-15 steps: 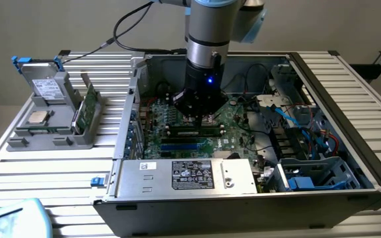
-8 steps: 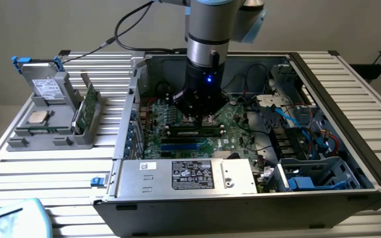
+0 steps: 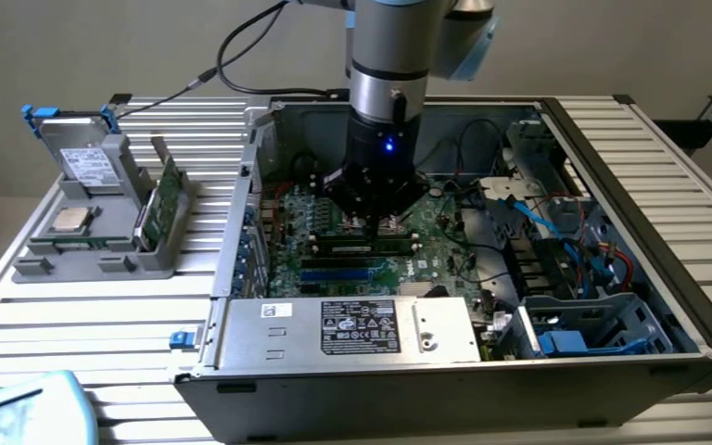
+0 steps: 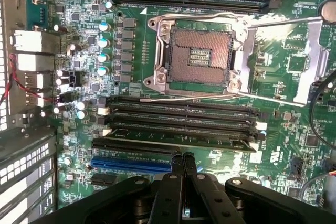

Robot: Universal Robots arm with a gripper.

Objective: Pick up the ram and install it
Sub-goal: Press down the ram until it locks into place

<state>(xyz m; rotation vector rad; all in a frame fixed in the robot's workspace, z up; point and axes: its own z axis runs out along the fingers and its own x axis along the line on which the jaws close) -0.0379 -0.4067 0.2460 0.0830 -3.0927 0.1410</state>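
Starting at the exterior view's left, a grey holder (image 3: 96, 236) on the slatted table (image 3: 34, 320) carries one silver processor chip (image 3: 71, 220), one drive (image 3: 84, 167) standing at its back, and one green stick (image 3: 164, 199) upright in its slot; two blue clips show, one on top of the holder and one by the case's near corner. Further right, the open computer case (image 3: 690, 315) holds the motherboard (image 3: 437, 227), where the gripper (image 3: 376, 215) hangs low with its fingers (image 4: 181, 163) pressed together and nothing between them. Directly beneath it the ram (image 3: 359, 247) lies in one of the black slots (image 4: 178, 109); the wrist view shows one open processor socket (image 4: 199, 56), four slots in the nearer bank and one blue slot (image 4: 131, 163). As a judgement, the stick may sit unevenly: if its end latches (image 4: 260, 127) are not snapped in, pressure from the closed tips could tilt it or flex the board. The loose cables (image 3: 554, 232) to the right could snag the arm.
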